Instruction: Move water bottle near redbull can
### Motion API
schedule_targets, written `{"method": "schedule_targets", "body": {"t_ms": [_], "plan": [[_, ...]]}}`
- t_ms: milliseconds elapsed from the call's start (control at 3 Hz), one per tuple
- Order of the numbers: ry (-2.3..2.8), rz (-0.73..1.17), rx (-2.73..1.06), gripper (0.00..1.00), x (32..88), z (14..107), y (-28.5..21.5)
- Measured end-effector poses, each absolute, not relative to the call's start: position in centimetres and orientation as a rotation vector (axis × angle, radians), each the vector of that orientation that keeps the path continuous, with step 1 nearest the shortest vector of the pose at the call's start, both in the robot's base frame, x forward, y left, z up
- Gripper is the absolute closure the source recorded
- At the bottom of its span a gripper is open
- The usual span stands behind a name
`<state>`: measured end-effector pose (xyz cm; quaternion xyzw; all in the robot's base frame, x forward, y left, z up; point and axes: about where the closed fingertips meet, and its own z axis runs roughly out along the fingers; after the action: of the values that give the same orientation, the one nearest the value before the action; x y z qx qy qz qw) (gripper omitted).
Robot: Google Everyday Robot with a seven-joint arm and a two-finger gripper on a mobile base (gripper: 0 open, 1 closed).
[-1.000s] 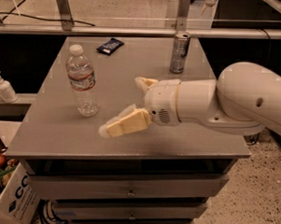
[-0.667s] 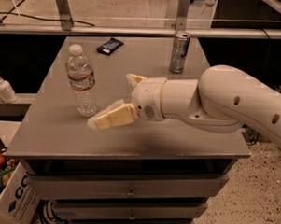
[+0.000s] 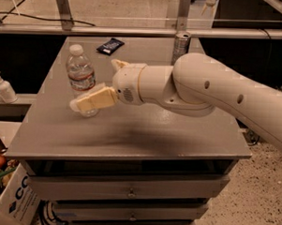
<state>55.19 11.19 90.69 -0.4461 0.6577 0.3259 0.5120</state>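
Observation:
The water bottle (image 3: pixel 80 74), clear ribbed plastic with a white cap and a label with a reddish band, stands upright on the left part of the grey table (image 3: pixel 131 128). My gripper (image 3: pixel 96 84) is open beside it: the near cream finger crosses in front of the bottle's lower part and the far finger shows behind, to the bottle's right. The redbull can (image 3: pixel 180 46), slim and silver, stands at the table's back right, partly hidden behind my arm (image 3: pixel 203 89).
A flat dark blue snack packet (image 3: pixel 110 46) lies at the table's back middle. A white pump dispenser bottle (image 3: pixel 3 88) stands on a lower shelf to the left. Drawers sit under the tabletop; a box (image 3: pixel 15 198) is on the floor at lower left.
My gripper has moved left across the table and now nears the water bottle. The bottle and the can have not moved.

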Motion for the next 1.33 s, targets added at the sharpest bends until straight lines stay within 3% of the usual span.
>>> {"method": "schedule_targets", "body": {"t_ms": [667,1333], "plan": [[1.556,0.825,-1.058,0.00,58.1,91.2,16.4],[1.556,0.826,-1.057,0.00,58.1,91.2,16.5]]}}
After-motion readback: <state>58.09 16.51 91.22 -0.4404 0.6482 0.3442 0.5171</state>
